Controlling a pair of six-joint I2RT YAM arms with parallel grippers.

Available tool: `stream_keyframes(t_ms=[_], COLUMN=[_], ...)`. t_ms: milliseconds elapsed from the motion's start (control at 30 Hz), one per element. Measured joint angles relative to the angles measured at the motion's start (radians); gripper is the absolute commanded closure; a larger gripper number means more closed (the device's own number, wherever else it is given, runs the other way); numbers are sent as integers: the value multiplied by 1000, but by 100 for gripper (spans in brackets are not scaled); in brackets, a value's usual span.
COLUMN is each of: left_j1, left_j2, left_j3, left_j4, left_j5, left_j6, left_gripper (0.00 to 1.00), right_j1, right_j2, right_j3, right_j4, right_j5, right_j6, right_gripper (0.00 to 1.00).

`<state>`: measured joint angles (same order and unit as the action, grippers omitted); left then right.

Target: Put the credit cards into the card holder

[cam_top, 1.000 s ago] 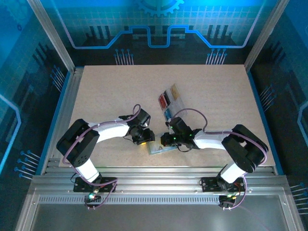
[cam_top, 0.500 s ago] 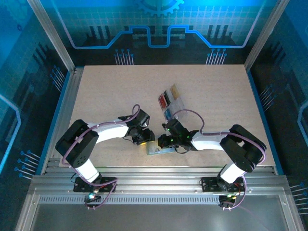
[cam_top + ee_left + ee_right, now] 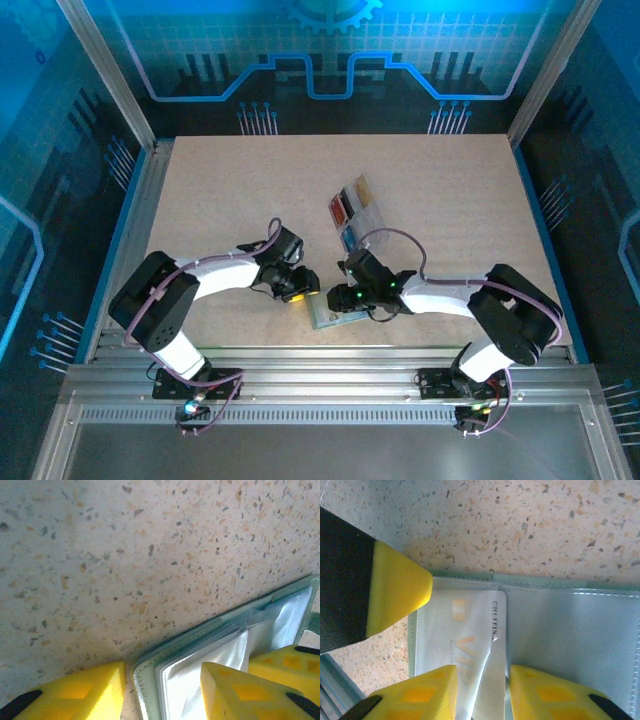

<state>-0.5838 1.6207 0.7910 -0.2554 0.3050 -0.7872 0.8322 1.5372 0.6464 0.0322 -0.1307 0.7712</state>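
Observation:
The sage-green card holder (image 3: 333, 316) lies open on the table near the front edge, clear sleeves facing up. In the right wrist view a pale grey-white credit card (image 3: 470, 612) lies partly inside a clear sleeve of the card holder (image 3: 570, 630). My right gripper (image 3: 482, 670) is open over that card, one finger on each side of its near end. My left gripper (image 3: 164, 667) is open astride the card holder's corner (image 3: 145, 685): one finger rests on the table, the other on the sleeve. From above, the left gripper (image 3: 300, 290) and right gripper (image 3: 345, 298) meet over the holder.
A clear compartmented tray (image 3: 372, 222) with red (image 3: 340, 208), tan and blue card stacks sits just behind the right gripper. The table's front edge and metal rails (image 3: 330, 365) lie close below the card holder. Open tabletop (image 3: 250, 190) stretches to the back and left.
The right gripper has moved only slightly over the card holder. The left gripper has barely moved, and the holder has moved a little.

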Motion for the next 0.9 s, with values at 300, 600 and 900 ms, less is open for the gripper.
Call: stream_keyframes(t_ms=[300, 600, 900], left_j1=[5, -11, -50], left_j2=[-96, -129, -49], left_j3=[-24, -44, -61], left_j4=[-16, -25, 21], left_j5=[7, 11, 26], left_j6=[0, -5, -27], left_gripper=[64, 87, 91], right_j1=[0, -2, -3], right_j2=[-2, -8, -17], right_j3=[44, 49, 63], right_j4=[-85, -125, -178], right_j5=[4, 9, 19], right_j6=[-32, -52, -58], right_gripper=[63, 92, 100])
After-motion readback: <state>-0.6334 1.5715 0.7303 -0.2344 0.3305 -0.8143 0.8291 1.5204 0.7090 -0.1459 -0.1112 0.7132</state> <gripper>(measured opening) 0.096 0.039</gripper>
